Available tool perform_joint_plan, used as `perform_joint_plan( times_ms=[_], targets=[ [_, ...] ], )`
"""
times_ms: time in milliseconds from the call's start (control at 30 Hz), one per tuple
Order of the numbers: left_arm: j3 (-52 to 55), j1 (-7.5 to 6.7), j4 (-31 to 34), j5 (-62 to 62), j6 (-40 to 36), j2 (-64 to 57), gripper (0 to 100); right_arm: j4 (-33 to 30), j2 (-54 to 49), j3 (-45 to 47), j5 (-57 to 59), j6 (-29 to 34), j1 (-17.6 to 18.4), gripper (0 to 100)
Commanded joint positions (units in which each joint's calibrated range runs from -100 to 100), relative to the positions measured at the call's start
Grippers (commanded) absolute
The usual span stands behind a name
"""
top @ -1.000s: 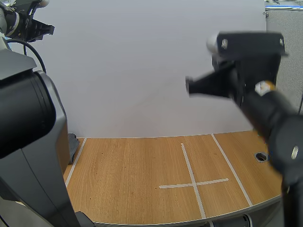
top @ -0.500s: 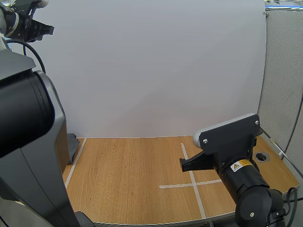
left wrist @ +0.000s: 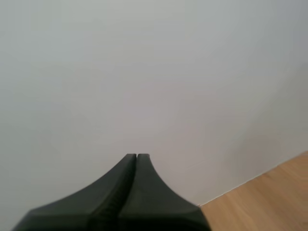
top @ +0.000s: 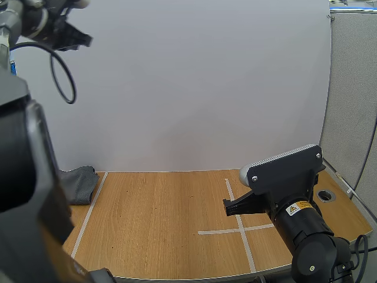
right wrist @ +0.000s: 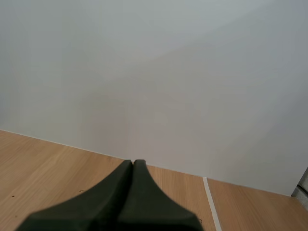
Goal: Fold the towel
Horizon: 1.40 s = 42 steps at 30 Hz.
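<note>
A grey towel lies crumpled at the far left of the wooden table, partly hidden behind my left arm. My left gripper is raised high above the table's left side, far above the towel; in the left wrist view its fingers lie together as one dark wedge, shut on nothing, facing the white wall. My right gripper hangs low over the right half of the table beside the tape cross. Its fingers are likewise pressed together and hold nothing.
White tape lines mark the table near the towel and at the right. A white wall stands along the table's far edge. A round hole sits in the table at the far right. My left arm's bulk blocks the near left.
My right arm dropped from mid-height to just over the table a second ago and has since held still. My left arm has shifted, uncovering more of the towel.
</note>
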Motion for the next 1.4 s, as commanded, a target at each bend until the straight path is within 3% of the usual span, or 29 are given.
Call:
perform_joint_plan(
  times_ms=[0,133,267,467,700,1000,1367],
  targets=[
    [0.1,-18.98,11.2,-11.1,-3.0,-7.9,0,-0.2,-0.1,0.2,-1.1,0.3,0.1,0],
    [2.7,-25.50,12.6,-18.1,-3.9,-14.6,0,-0.2,-0.1,0.2,-1.1,0.3,0.1,0],
    [14.4,-28.12,16.3,-34.8,-9.1,-22.0,0,-0.2,-0.1,0.2,-1.1,0.3,0.1,0],
    [40.1,-28.20,16.4,-67.7,-10.8,-34.5,0,-0.2,-0.1,0.2,-1.1,0.3,0.1,0],
    [66.2,-28.20,16.1,-92.9,-11.7,-46.1,0,-0.2,-0.1,0.2,-1.1,0.3,0.1,0],
    [86.0,-27.98,16.1,-104.7,-11.6,-54.3,0,-0.2,-0.1,0.2,-1.1,0.3,0.1,0],
    [101.6,-27.98,16.1,-113.1,-13.9,-68.2,0,-0.2,-0.1,0.2,-1.1,0.3,0.1,0]
  ],
)
